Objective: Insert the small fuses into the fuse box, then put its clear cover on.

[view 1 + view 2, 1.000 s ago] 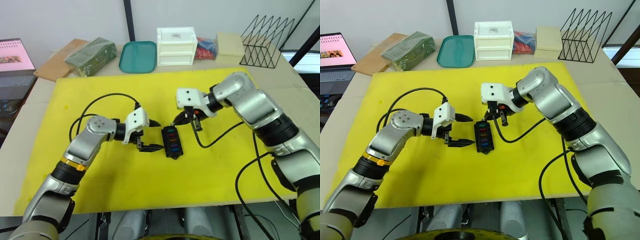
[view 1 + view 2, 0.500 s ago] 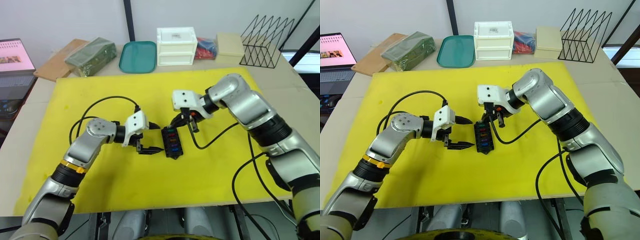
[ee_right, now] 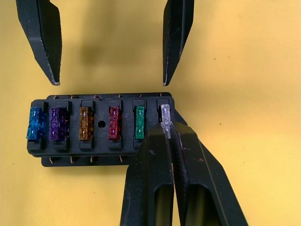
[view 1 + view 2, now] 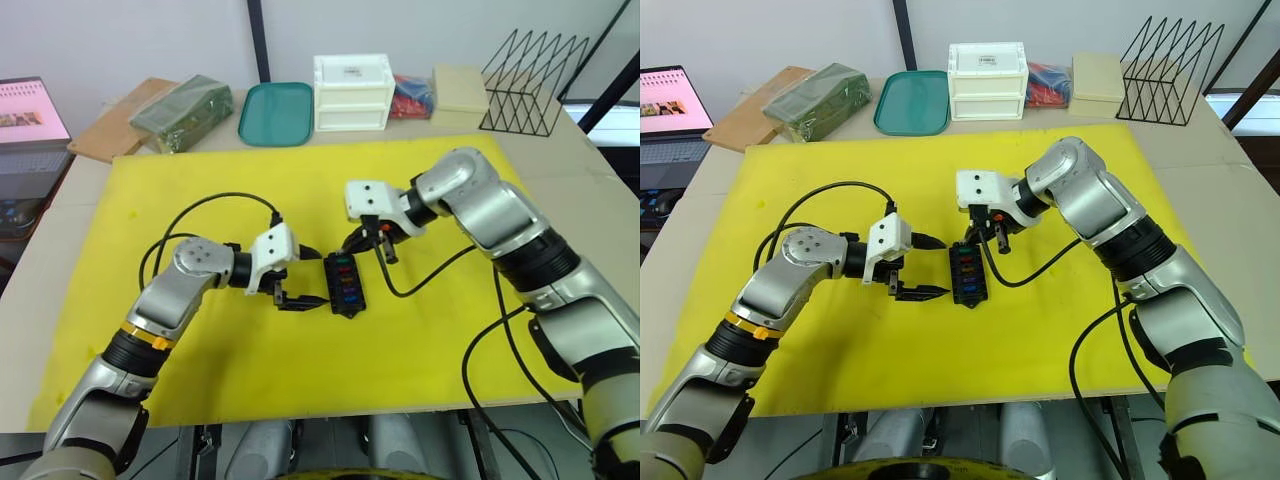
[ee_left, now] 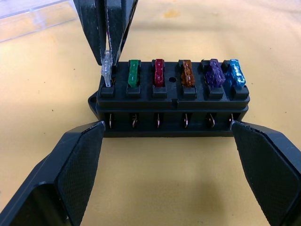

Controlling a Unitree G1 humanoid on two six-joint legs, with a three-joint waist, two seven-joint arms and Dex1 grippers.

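Note:
The black fuse box [image 4: 344, 284] lies on the yellow mat [image 4: 200, 180] at mid-table. Blue, purple, orange, red and green small fuses [image 5: 187, 73] stand in its slots. My right gripper [image 3: 165, 126] is shut on a clear fuse [image 5: 107, 68], whose lower end sits at the end slot nearest the back of the table. My left gripper [image 4: 938, 266] is open, one finger near each end of one long side of the box, touching nothing. The clear cover [image 5: 33, 21] lies on the mat just behind the box in the left wrist view.
Along the back edge stand a white drawer box [image 4: 352, 92], a teal tray [image 4: 276, 112], a green pack [image 4: 180, 110], a beige box [image 4: 460, 88] and a wire rack [image 4: 530, 80]. A laptop [image 4: 30, 130] sits far left.
My right gripper has moved down a little with the clear fuse, coming onto the box's end slot. My left gripper has edged slightly toward the front of the table.

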